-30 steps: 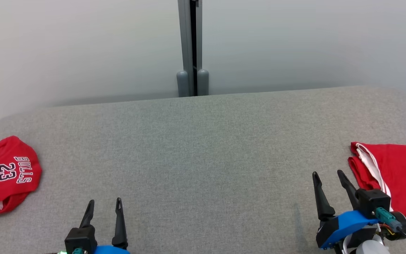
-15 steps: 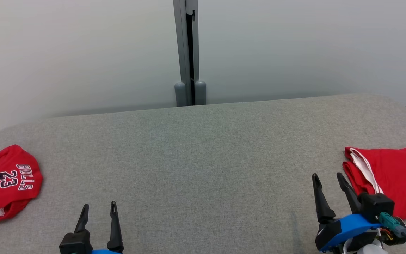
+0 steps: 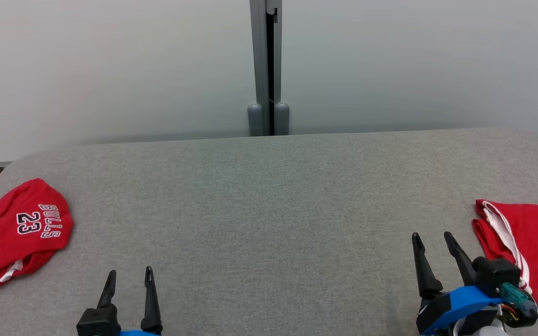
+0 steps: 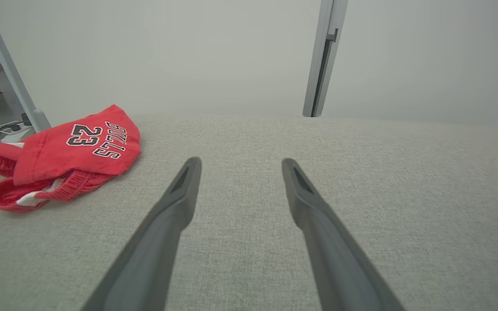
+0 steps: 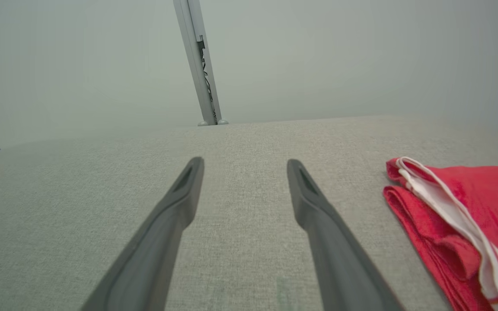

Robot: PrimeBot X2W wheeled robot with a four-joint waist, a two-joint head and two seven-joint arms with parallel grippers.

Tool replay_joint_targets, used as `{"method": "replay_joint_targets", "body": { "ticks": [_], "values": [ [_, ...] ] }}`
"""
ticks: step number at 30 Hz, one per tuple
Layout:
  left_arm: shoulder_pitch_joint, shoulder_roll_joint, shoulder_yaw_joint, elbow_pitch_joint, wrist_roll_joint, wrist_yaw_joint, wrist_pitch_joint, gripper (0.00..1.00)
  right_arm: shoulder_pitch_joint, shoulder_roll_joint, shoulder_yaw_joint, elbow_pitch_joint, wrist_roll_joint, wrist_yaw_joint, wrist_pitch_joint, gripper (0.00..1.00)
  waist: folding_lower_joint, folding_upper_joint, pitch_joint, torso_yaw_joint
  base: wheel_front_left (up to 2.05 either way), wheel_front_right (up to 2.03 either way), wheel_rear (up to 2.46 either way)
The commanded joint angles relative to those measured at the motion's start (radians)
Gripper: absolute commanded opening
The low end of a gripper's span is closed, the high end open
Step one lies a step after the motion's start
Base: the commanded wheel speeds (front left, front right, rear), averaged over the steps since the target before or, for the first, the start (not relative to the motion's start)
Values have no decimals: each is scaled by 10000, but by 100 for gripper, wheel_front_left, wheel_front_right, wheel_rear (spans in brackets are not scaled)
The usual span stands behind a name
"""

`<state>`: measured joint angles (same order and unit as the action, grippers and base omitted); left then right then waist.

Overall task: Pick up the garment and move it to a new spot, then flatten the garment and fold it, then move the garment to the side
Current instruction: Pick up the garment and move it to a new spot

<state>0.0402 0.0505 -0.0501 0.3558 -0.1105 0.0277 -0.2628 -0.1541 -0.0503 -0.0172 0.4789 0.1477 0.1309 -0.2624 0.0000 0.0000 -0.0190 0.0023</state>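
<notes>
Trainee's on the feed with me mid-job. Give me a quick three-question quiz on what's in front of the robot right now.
1. Fill in: the number printed on the crumpled red Bulls garment is ___.
2. Which lies nearest the right tool?
A) the red Bulls garment
B) the folded red garment with white trim
C) the grey post
3. True or false: the left tool is shut on the red Bulls garment.

Key
1. 23
2. B
3. False: both tools are open and hold nothing.
</notes>
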Motion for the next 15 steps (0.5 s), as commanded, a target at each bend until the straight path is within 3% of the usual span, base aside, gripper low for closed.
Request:
{"method": "replay_joint_targets", "body": {
  "ticks": [1, 15],
  "values": [
    [-37, 5, 58, -9, -19, 52, -25, 100, 172, -9, 76, 31, 83, -3, -33, 100, 0, 0, 73, 203, 0, 0, 0],
    [-30, 1, 519, -87, 51, 17, -25, 100, 101, -14, 452, 36, 541, -3, -33, 100, 0, 0, 332, 2538, 0, 0, 0]
  ]
}}
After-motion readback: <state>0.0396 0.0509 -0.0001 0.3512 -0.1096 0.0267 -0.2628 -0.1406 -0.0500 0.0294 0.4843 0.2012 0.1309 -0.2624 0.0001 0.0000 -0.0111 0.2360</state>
